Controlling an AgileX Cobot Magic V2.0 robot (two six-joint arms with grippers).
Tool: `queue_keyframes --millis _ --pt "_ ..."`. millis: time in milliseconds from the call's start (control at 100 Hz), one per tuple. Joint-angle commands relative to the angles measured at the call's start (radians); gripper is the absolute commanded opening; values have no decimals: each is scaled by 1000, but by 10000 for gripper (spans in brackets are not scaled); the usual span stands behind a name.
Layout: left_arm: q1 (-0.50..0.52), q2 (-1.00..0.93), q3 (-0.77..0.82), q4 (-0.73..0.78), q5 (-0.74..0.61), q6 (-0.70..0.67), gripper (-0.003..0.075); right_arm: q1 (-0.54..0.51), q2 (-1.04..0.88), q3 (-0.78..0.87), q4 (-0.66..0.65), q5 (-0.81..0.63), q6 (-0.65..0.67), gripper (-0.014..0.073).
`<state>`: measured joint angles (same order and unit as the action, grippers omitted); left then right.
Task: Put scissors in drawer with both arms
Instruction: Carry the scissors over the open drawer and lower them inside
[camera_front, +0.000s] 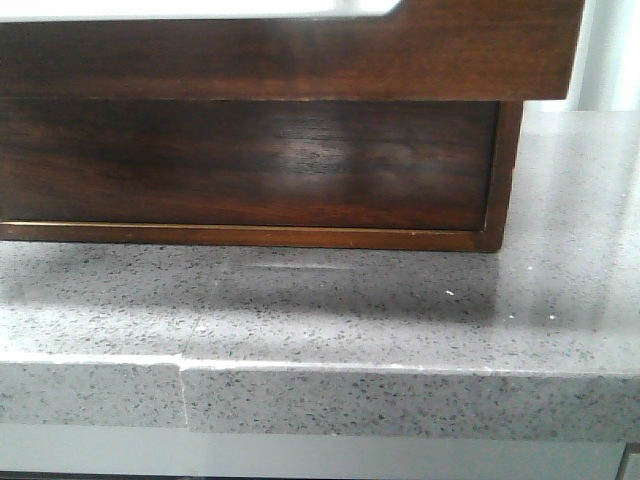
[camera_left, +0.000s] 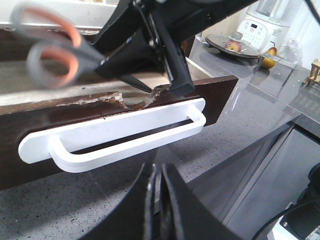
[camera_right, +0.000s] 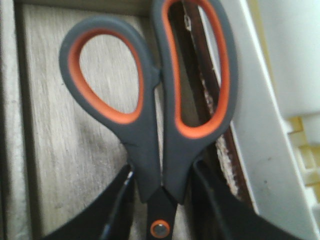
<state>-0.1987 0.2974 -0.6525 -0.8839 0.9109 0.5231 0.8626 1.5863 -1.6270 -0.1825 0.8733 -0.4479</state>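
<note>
The scissors (camera_right: 146, 145), with grey handles lined in orange, are held at the base of the handles by my right gripper (camera_right: 162, 175), which is shut on them. They hang over the pale inside of the open drawer (camera_left: 220, 95). In the left wrist view the scissors (camera_left: 89, 50) and the right gripper (camera_left: 112, 62) are above the drawer's opening. My left gripper (camera_left: 159, 170) is shut and empty, a little in front of the drawer's white handle (camera_left: 125, 132). In the front view the pulled-out drawer (camera_front: 300, 50) overhangs the chest; no gripper shows there.
The chest's lower front (camera_front: 250, 165) stands on a grey speckled countertop (camera_front: 320, 300) with a step edge near the front. A white appliance (camera_left: 260, 25), a plate with fruit (camera_left: 232, 44) and a pear (camera_left: 270, 57) sit further along the counter.
</note>
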Motion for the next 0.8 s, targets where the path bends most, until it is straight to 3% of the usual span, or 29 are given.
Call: queue_keyframes --millis 0,70,190,260,360,380,530,790 --pt "-2 13 -33 -51 -46 2 -20 -6 -32 -30 -28 -45 15 486" --pt "-2 13 -33 -51 -46 2 -20 -6 -34 -30 -28 -35 31 545" --pt "-2 13 -33 -44 -46 2 -20 -2 -56 -32 -11 -6 62 456" --pt "-2 11 -33 -19 -52 2 -20 5 -85 -32 -4 15 118 283" --pt "-2 -5 -33 66 -64 2 -20 5 -145 -27 75 60 128 -43" --pt "-2 -12 -33 91 -68 2 -20 5 -162 -20 93 63 131 -71" --pt "-2 -113 -33 284 -127 -4 -20 29 -342 96 149 31 131 -43" --pt "-2 -279 -16 447 -116 -5 -20 51 -830 537 104 -187 191 -43"
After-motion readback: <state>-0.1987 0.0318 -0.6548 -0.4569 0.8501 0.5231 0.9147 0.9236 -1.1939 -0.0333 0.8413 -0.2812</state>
